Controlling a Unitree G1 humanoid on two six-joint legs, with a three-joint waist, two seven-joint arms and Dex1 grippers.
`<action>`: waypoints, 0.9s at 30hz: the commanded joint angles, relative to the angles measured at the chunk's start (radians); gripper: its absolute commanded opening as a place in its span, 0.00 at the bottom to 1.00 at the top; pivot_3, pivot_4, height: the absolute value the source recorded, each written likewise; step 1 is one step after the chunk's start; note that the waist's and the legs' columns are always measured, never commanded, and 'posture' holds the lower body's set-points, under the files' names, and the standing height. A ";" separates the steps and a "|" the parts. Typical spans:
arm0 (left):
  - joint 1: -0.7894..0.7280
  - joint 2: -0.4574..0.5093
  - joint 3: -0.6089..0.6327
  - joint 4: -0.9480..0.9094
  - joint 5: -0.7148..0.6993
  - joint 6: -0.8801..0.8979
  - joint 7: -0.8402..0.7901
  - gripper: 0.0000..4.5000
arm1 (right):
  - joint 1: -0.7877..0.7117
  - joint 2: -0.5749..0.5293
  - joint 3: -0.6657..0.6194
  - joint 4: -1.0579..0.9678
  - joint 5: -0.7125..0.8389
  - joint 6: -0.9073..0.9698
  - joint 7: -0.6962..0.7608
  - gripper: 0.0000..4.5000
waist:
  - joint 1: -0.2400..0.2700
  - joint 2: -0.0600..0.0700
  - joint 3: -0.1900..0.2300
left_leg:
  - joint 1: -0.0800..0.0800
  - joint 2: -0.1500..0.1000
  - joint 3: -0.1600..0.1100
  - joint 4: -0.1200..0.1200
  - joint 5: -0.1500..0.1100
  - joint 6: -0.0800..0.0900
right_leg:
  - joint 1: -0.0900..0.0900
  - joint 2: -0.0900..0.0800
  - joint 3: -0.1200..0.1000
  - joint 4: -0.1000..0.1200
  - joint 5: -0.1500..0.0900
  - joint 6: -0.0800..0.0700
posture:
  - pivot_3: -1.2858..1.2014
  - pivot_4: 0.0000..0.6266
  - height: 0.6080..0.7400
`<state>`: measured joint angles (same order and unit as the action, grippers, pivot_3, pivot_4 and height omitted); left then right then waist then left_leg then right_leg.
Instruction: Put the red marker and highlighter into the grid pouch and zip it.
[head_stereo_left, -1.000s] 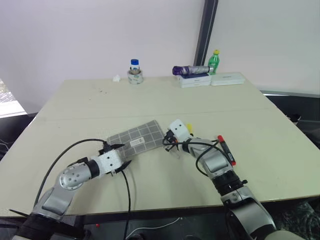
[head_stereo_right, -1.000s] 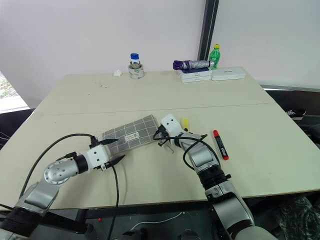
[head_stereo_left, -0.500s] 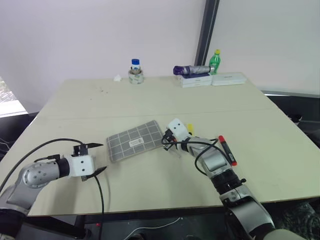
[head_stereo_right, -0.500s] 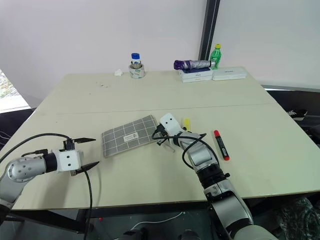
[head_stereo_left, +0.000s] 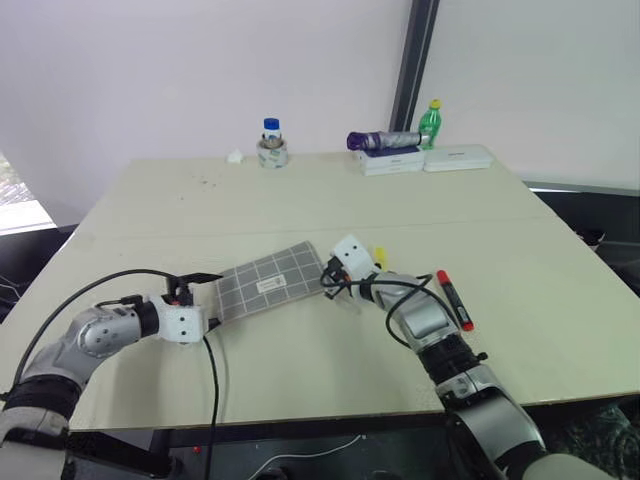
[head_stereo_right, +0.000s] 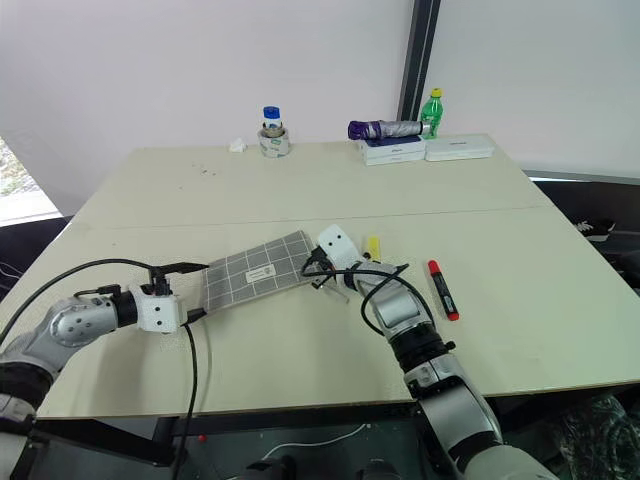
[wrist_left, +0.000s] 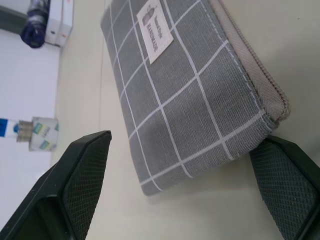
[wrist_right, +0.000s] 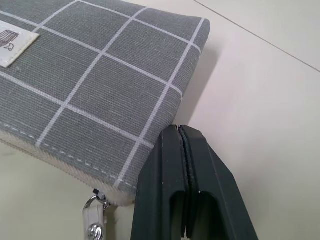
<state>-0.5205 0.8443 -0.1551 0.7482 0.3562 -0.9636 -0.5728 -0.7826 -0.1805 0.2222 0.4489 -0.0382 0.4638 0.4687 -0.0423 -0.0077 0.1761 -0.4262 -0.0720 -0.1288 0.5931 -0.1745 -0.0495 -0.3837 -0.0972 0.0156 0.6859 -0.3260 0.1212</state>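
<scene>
The left gripper (wrist_left: 180, 195) is standing wide around the grid pouch (wrist_left: 190, 95) end; the right gripper (wrist_right: 186, 187) is pressed shut, empty. Left should pinch squarely.

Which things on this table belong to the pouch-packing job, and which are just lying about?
Job:
- grey fabric grid pouch
- slim red marker
- stubby yellow highlighter

Lying about:
- blue-capped bottle
- green bottle
- purple folded umbrella
- white boxes
</scene>
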 joint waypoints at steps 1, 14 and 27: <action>-0.017 -0.018 -0.045 0.062 0.028 -0.068 0.021 0.99 | -0.034 0.013 -0.002 0.004 -0.007 -0.035 0.001 0.00 | 0.000 0.000 0.000 | 0.000 0.000 0.000 0.000 0.000 0.000 | 0.000 0.000 0.000 0.000 0.000 0.000 | 0.52 0.24 1.00; 0.012 -0.038 -0.068 0.071 -0.080 -0.127 -0.036 0.01 | -0.023 0.019 0.003 0.001 -0.020 -0.042 0.017 0.00 | -0.003 0.001 0.000 | 0.000 0.000 0.000 0.000 0.000 0.000 | 0.000 0.000 0.000 0.000 0.000 0.000 | 0.52 0.24 1.00; 0.199 -0.081 0.066 -0.447 -0.488 0.439 -0.139 0.01 | -0.009 -0.091 -0.022 -0.173 -0.048 -0.043 0.023 0.00 | -0.003 0.000 0.000 | -0.002 0.002 0.000 0.000 0.000 0.000 | -0.002 0.000 0.002 0.001 0.000 0.000 | 0.52 0.24 1.00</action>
<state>-0.3258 0.7595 -0.1418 0.4087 -0.0564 -0.6176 -0.7100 -0.7835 -0.2603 0.2225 0.3572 -0.0864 0.4295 0.4843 -0.0454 -0.0073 0.1758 -0.4280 -0.0698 -0.1284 0.5935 -0.1745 -0.0495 -0.3861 -0.0976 0.0177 0.6864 -0.3261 0.1212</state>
